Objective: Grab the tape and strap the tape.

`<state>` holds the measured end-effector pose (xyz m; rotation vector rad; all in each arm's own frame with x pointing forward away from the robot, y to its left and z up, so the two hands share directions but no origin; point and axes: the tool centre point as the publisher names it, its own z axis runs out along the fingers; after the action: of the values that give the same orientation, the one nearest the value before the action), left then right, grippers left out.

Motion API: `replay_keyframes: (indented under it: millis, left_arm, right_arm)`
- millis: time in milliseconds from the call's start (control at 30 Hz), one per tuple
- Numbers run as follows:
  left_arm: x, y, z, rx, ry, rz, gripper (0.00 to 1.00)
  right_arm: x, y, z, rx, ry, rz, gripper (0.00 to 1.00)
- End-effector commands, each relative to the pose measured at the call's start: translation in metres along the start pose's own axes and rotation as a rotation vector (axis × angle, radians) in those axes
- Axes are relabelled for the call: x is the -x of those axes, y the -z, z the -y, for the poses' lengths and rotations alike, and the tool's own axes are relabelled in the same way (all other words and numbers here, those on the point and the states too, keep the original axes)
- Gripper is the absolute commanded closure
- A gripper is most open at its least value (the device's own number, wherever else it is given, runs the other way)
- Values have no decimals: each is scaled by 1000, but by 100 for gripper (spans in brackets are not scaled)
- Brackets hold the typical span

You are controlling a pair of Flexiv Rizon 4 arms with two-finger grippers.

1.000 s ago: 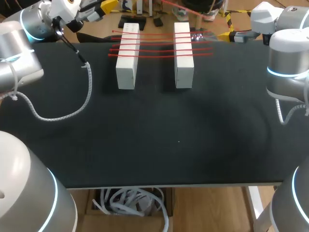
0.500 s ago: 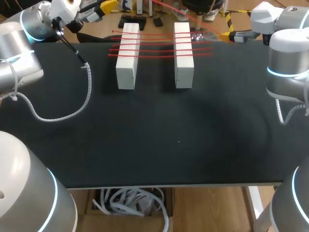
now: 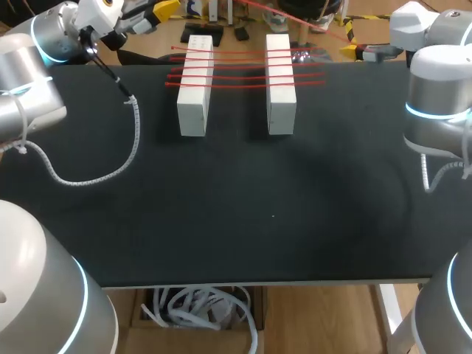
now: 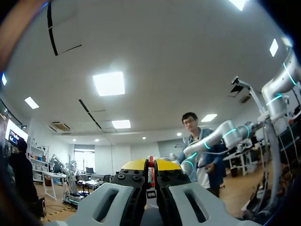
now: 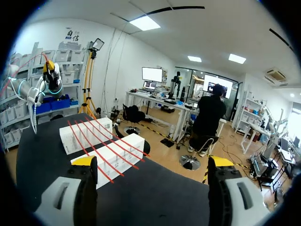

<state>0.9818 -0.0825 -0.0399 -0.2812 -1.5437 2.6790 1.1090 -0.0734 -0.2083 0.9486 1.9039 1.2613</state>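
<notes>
— Head view?
— Red tape (image 3: 236, 83) runs across two white blocks (image 3: 193, 85) at twelve o'clock on the table (image 3: 258, 221). The left gripper (image 3: 164, 9) is at eleven and the right gripper (image 3: 348, 51) at one, both too small to read.
— Left wrist?
— Fingers are clenched on a tape strand; the blocks are out of sight.
— Right wrist?
— Fingers are spread, holding nothing, with the blocks ahead toward ten o'clock. It has drifted outward since half a second ago.

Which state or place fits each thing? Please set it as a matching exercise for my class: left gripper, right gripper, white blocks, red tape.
Things:
1 left gripper
2 right gripper
3 white blocks
4 red tape

States:
A stretched across both blocks
B open, nothing between its fingers
C side by side on the table
D shut on a strand of tape

Pairs: 1-D, 2-B, 3-C, 4-A
</notes>
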Motion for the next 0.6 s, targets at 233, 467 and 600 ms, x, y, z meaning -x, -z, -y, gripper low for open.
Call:
replay_keyframes:
  millis: [233, 467, 600]
  left_arm:
    - [1, 1, -1, -2, 1, -3, 100]
    - [1, 1, -1, -2, 1, -3, 100]
    - [1, 1, -1, -2, 1, -3, 100]
  right_arm:
    - [-26, 43, 10, 151, -10, 270, 0]
    - [-55, 64, 2, 203, 20, 334, 0]
    - [-72, 71, -2, 210, 30, 330, 0]
